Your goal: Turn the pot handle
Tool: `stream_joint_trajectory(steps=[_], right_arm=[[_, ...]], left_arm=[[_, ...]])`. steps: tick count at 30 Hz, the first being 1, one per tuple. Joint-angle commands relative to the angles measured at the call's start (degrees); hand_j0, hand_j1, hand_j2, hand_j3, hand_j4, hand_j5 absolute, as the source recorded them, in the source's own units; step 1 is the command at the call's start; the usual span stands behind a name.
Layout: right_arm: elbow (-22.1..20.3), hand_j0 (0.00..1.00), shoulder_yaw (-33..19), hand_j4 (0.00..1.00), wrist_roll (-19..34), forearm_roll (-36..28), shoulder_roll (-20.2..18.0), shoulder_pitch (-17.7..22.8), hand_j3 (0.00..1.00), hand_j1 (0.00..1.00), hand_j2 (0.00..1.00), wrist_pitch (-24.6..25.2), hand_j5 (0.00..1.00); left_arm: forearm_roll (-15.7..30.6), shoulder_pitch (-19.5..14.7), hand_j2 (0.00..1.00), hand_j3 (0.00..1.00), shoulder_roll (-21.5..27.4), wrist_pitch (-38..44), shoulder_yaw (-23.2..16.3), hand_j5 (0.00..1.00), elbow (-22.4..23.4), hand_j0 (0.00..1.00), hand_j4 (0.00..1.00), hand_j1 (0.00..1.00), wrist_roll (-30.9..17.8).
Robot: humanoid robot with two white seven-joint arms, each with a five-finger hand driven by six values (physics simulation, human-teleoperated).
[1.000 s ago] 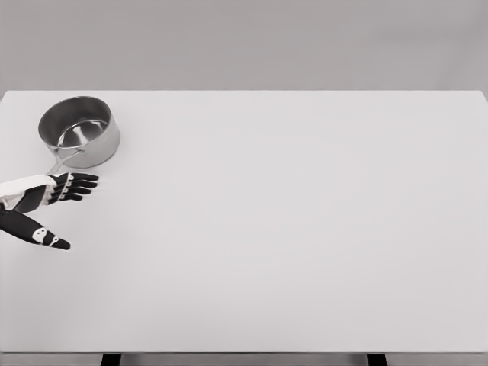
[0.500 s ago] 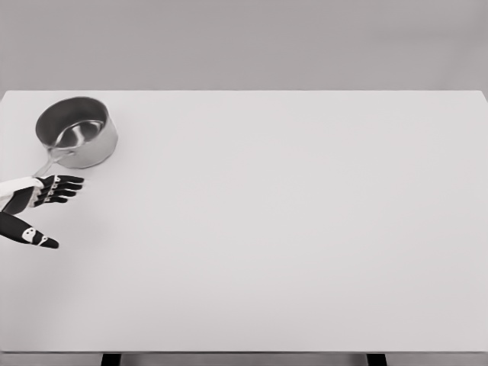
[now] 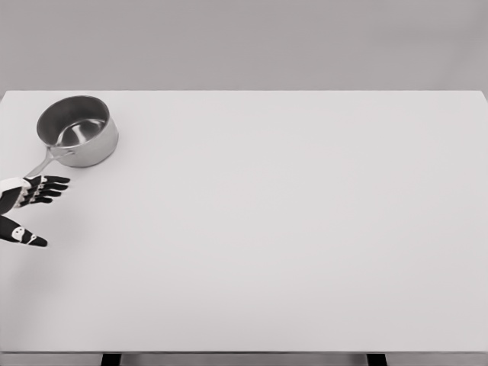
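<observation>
Across the far left corner of one white counter (image 3: 290, 229) sits one steel pot (image 3: 78, 130), its single handle (image 3: 42, 163) angled toward the near-left edge. One left hand (image 3: 30, 206) hovers just beside the handle tip, fingers spread, holding nothing; push low, near the tip, sweeping steadily.

The left robot hand (image 3: 27, 206) has drawn back toward the left edge, so less of it shows than a second ago, its fingers spread. The saucepan (image 3: 78, 130) has turned slightly; its handle (image 3: 42, 165) now swings further left, its end still at the hand.
</observation>
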Motion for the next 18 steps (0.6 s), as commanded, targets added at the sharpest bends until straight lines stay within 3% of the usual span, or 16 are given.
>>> stream_joint_trajectory(steps=[1,18], right_arm=[[0.0,1.0,0.0,1.0,0.0,0.0,0.0,0.0,1.0,1.0,1.0,0.0,1.0],[0.1,1.0,0.0,1.0,0.0,0.0,0.0,0.0,1.0,1.0,1.0,0.0,1.0]], left_arm=[[-0.3,0.0,1.0,1.0,0.1,0.0,0.1,1.0,0.7,1.0,1.0,1.0,0.0],[-5.4,-3.1,1.0,1.0,0.0,0.0,0.1,1.0,3.3,1.0,1.0,1.0,0.0]])
